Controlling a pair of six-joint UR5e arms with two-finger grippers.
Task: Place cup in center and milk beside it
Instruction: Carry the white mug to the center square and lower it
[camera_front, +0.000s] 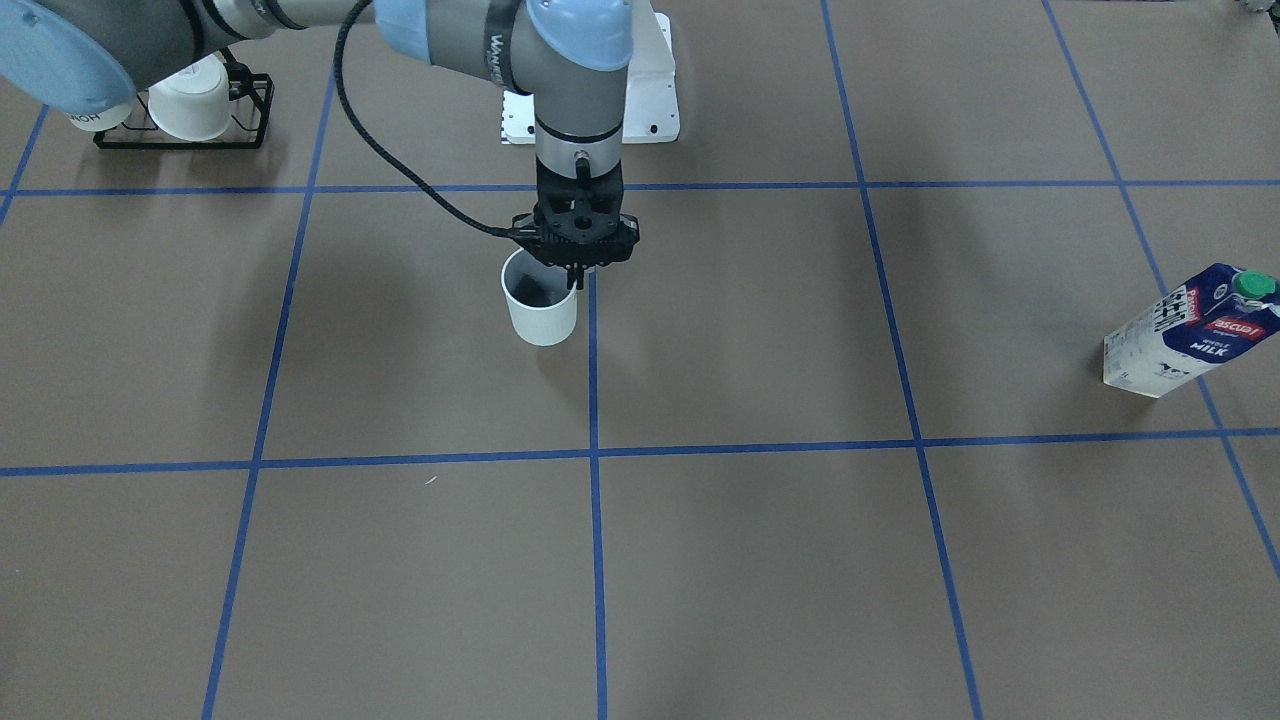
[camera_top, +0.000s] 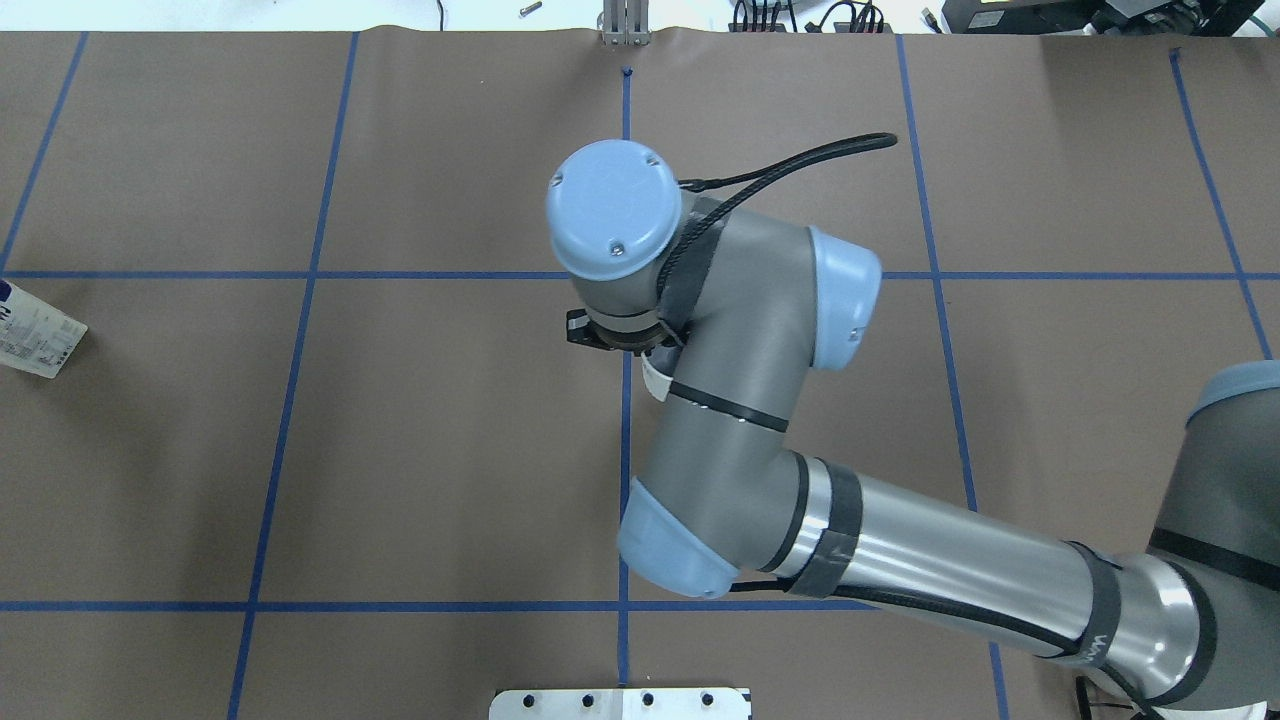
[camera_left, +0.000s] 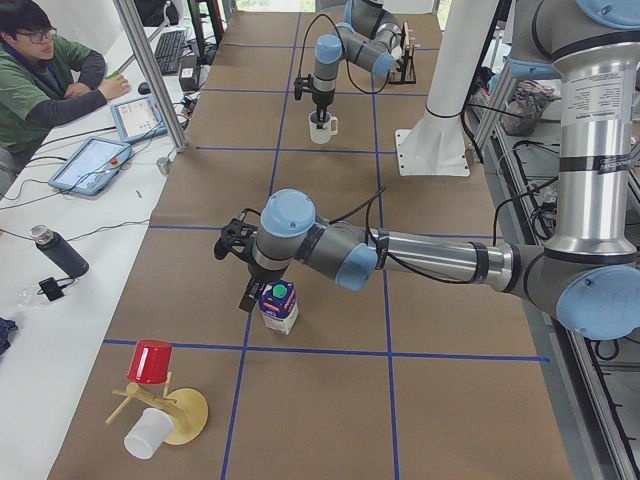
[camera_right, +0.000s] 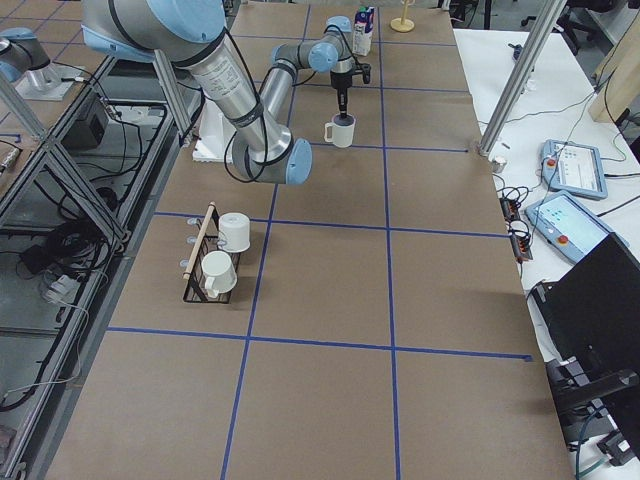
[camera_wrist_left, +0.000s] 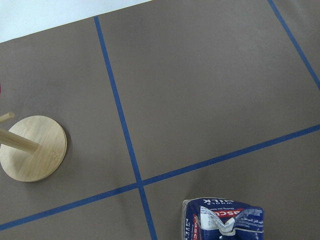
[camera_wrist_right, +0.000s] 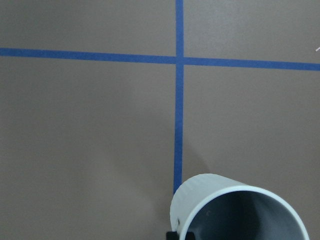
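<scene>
The pale grey-white cup with a dark inside is held in the air just beside a straight blue tape line in the table's middle part. My right gripper comes straight down on the cup's rim and is shut on it. The right wrist view shows the cup at the bottom edge. The overhead view hides it under my right wrist. The navy and white milk carton stands upright far off on my left side. My left gripper hovers close beside the milk; it is wide open.
A black wire rack with white cups stands behind my right arm. A wooden stand with a red cup and a white cup is beyond the milk; its base shows in the left wrist view. An operator sits alongside the table.
</scene>
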